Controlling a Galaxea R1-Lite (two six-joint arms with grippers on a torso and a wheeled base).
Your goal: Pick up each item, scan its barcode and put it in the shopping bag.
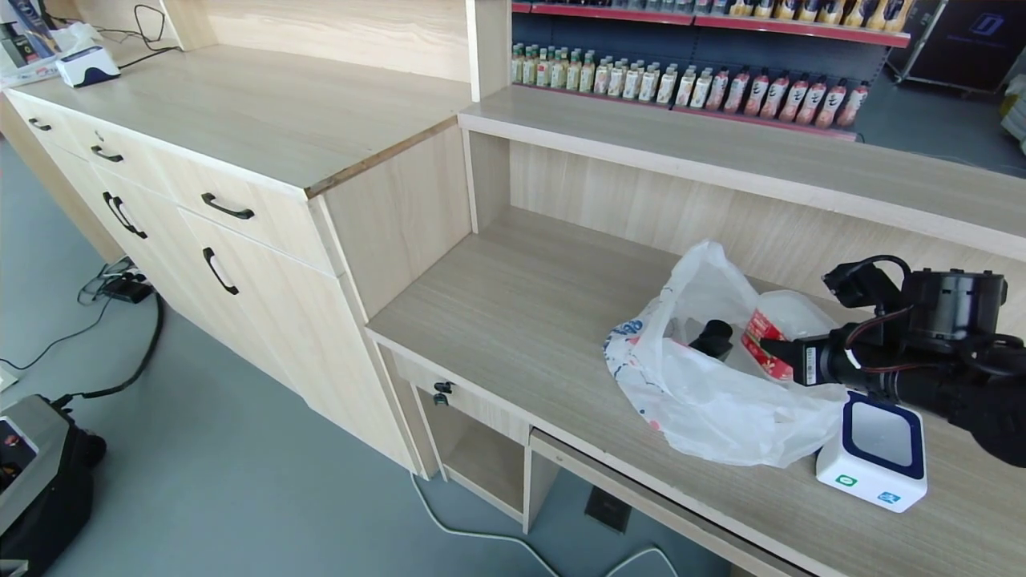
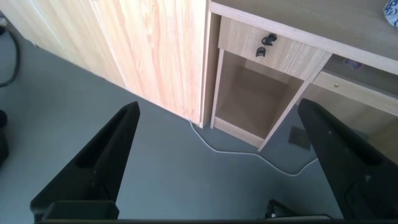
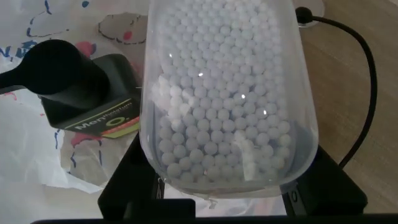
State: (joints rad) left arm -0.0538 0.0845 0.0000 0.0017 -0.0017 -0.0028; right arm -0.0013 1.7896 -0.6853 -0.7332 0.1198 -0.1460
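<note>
A white plastic shopping bag [image 1: 705, 401] lies open on the low counter [image 1: 521, 304]. My right gripper [image 1: 789, 353] is shut on a clear tub of small white beads [image 3: 227, 93] with a red label [image 1: 761, 332], held at the bag's mouth. In the right wrist view the gripper [image 3: 230, 202] clamps the tub's near end. A black bottle [image 3: 62, 81] lies inside the bag [image 3: 37, 155], just beside the tub. The white and blue barcode scanner [image 1: 878, 453] stands on the counter next to the bag. My left gripper [image 2: 217, 112] hangs open over the floor, holding nothing.
A black cable [image 3: 357, 74] runs across the counter behind the tub. A raised wooden ledge [image 1: 721, 152] backs the counter, and a tall drawer cabinet [image 1: 216, 200] stands to its left. Below the counter are a keyed drawer [image 2: 267, 46] and an open cubby [image 2: 255, 99].
</note>
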